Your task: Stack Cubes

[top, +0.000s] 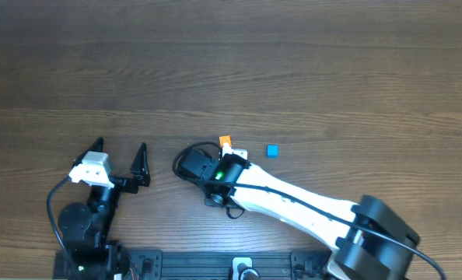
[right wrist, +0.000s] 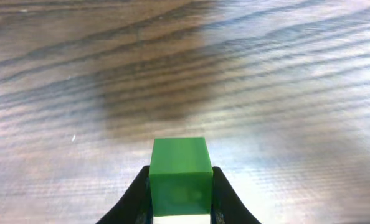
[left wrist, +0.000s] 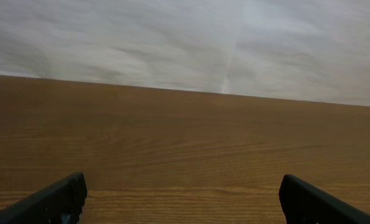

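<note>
– Where the right gripper (right wrist: 180,186) is examined from its own wrist, what is held?
– A green cube (right wrist: 180,163) is clamped between its fingers, over the wooden table (right wrist: 266,74).
– How are the other cubes placed?
– An orange cube (top: 225,141) is noted just beside the right arm's wrist, and a blue cube (top: 272,151) near it, apart.
– And the left gripper (top: 120,149)?
– It is spread wide with nothing held, well apart from the cubes.

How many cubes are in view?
3: a green cube held in the right hand, an orange cube beside the arm, a blue cube right of it. Others may hide underneath.
</note>
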Tool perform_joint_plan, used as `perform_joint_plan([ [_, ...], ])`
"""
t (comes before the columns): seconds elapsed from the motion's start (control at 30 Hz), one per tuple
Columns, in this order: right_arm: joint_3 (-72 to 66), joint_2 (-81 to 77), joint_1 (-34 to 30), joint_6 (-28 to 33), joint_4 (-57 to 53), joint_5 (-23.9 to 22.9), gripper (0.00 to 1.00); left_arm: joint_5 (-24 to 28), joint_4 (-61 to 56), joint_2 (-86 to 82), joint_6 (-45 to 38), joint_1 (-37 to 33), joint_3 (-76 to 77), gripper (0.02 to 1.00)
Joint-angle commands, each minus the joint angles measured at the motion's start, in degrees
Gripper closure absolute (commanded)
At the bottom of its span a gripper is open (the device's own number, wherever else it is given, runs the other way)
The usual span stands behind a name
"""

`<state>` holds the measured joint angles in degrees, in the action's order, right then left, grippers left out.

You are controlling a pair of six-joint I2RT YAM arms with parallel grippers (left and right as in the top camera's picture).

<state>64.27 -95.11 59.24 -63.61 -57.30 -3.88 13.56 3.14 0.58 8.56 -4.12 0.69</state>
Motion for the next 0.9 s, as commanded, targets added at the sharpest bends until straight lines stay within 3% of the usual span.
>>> perform_joint_plan([
  [0.03,5.35,3.76,0.48,0.07,-5.11,-1.68,0.989,0.76,-0.15,-0.42,-0.85,-0.28,-0.35,0.018],
  [0.33,21.22,3.37,-0.02,5.25,-16.63,-4.57,0.987,0.76,-0.15,-0.42,-0.85,-0.28,-0.35,0.018],
  [0.53,31.15,-0.92,-3.76,10.25,-23.39,-4.59,0.991,0.76,-0.13,-0.42,-0.87,-0.28,-0.35,0.018],
  [0.9,35.8,-10.36,-11.32,16.06,-24.09,-4.59,0.989,0.76,-0.15,-0.42,-0.85,-0.28,-0.35,0.018],
])
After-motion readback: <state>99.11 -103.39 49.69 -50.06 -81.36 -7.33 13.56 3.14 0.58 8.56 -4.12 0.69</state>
